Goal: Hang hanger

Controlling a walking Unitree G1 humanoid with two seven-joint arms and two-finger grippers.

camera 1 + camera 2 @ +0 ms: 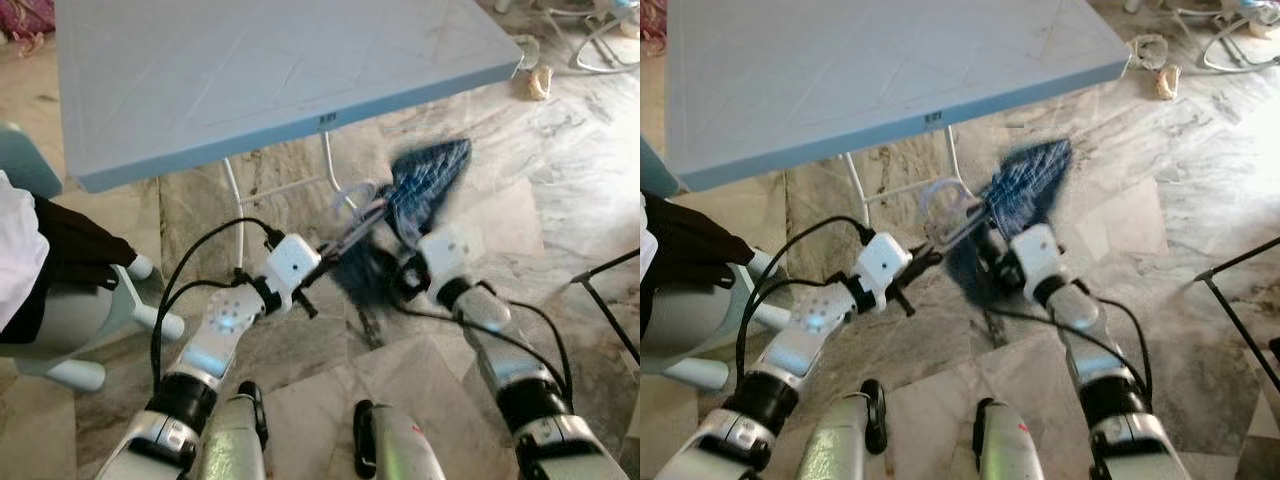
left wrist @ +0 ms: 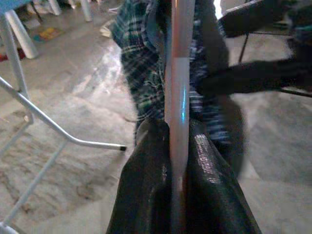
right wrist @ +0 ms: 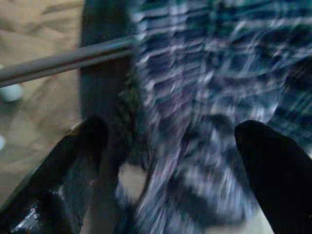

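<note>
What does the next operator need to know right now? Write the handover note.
Left claw: shut on the hanger, gripping its pale bar.
Right claw: open, fingers either side of the plaid garment on the hanger, not gripping.
Position: both arms hold the load out over the marble floor, just this side of the blue table.
Done: hanger picked up with the garment on it.
Left: find a rail or hook and hang it; a thin black frame stands to the right.
</note>
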